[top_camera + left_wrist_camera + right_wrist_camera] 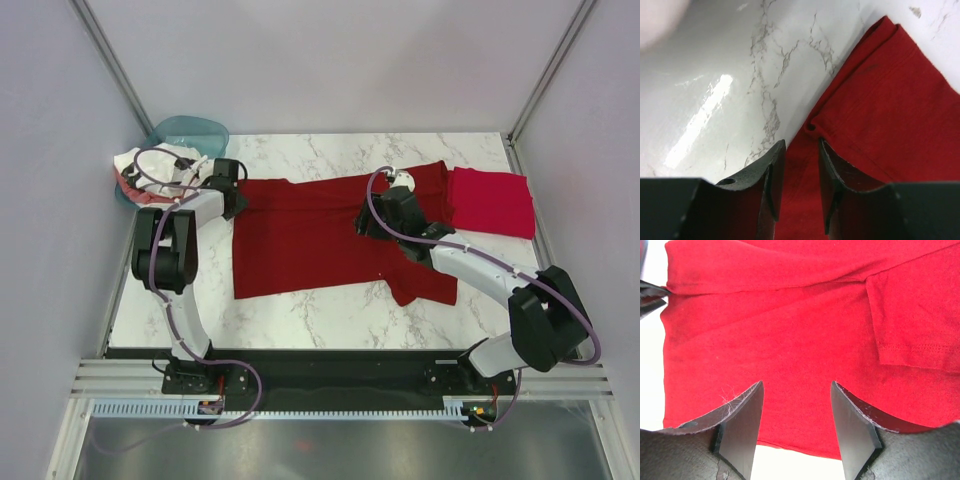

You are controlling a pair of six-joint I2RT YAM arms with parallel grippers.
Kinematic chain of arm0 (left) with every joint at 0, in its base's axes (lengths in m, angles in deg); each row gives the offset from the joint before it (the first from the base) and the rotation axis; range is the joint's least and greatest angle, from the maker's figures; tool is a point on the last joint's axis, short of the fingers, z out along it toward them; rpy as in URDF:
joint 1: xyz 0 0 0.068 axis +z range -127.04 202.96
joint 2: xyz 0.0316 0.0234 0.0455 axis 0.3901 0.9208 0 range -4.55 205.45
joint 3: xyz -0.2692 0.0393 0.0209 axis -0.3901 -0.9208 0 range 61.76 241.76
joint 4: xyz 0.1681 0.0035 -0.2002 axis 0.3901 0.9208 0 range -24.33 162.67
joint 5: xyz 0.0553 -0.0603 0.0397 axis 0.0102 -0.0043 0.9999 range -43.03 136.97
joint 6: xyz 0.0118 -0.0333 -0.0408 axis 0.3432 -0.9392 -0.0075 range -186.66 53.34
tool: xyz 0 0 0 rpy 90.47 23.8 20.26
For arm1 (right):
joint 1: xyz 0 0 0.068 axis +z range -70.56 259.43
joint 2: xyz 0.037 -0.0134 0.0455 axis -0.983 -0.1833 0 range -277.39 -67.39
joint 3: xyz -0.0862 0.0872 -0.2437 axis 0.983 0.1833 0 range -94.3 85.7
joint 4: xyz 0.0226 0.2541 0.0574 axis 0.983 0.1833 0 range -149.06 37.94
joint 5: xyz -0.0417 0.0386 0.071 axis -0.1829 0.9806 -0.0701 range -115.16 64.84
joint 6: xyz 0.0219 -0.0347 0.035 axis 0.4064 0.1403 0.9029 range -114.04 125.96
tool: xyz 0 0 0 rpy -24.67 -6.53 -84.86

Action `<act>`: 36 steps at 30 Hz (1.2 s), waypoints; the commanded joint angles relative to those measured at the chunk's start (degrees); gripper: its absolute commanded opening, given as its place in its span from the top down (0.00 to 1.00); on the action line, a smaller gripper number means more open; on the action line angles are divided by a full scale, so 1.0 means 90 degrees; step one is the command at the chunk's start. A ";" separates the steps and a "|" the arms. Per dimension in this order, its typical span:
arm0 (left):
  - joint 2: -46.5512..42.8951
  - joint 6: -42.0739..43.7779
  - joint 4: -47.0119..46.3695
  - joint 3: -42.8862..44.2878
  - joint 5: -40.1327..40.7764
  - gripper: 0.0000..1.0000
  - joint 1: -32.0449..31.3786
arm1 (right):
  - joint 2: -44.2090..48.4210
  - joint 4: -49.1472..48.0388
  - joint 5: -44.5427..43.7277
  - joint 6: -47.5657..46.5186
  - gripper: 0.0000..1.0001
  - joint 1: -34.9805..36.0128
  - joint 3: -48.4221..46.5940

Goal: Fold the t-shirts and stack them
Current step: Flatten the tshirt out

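Observation:
A dark maroon-red t-shirt point(310, 240) lies on the marble table with its back side folded over toward the front. My left gripper point(238, 200) is at its left edge, low over the cloth. In the left wrist view the jaws point(801, 150) stand a little apart with the shirt's hem point(890, 100) running between them. My right gripper point(372, 222) is over the shirt's right half, open and empty. In the right wrist view point(797, 405) the cloth point(780, 330) shows below it. A folded crimson-pink t-shirt point(490, 200) lies at the back right. White t-shirts point(130, 165) hang out of the basin.
A teal translucent basin point(190, 135) stands at the back left corner. Bare marble point(330, 310) shows in front of the shirt. Grey walls and frame posts close in the table on three sides.

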 commanded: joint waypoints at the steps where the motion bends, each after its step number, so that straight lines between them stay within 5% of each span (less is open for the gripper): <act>1: -0.0113 0.0074 -0.0476 0.0056 -0.0234 0.60 0.0163 | -0.0094 -0.0134 0.0011 -0.0037 0.36 -0.0001 -0.0140; 13: -0.0103 0.0279 -0.1248 -0.0080 -0.1005 0.59 0.0457 | -0.0211 -0.0124 0.0001 -0.0095 0.35 -0.0001 -0.0199; 20: -0.0611 0.0387 -0.2566 -0.1085 -0.1464 0.55 0.0554 | -0.0280 -0.0104 0.0030 -0.0125 0.35 -0.0001 -0.0238; 28: -0.0231 0.0387 -0.1854 -0.0462 -0.1484 0.55 0.0584 | -0.0348 -0.0094 0.0040 -0.0135 0.35 -0.0001 -0.0267; 36: -0.0416 0.0153 -0.2478 -0.0959 -0.1913 0.56 0.0886 | -0.0387 -0.0094 0.0059 -0.0144 0.35 -0.0001 -0.0277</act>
